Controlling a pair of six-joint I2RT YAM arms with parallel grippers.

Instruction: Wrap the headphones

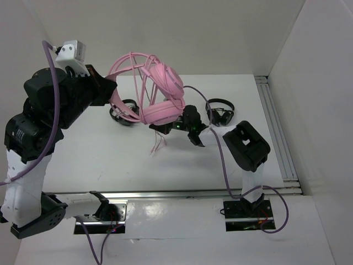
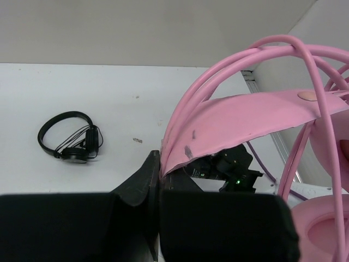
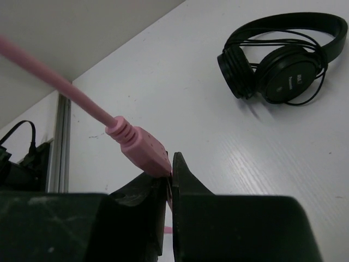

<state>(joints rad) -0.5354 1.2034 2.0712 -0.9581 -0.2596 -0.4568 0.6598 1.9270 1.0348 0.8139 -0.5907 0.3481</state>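
On table (image 1: 99, 160) beyond headphones (image 1: 162, 112), black headsets (image 1: 220, 114)

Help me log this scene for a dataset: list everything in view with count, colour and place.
headphones: one, pink, held above the table's middle, cable looped over the headband
cable plug: one, pink, in the right gripper
black headsets: two, black, on the table, one far centre-left, one far right
table: one, white, under everything
left gripper: one, black, shut on the headphones' band
right gripper: one, black, shut on the cable plug
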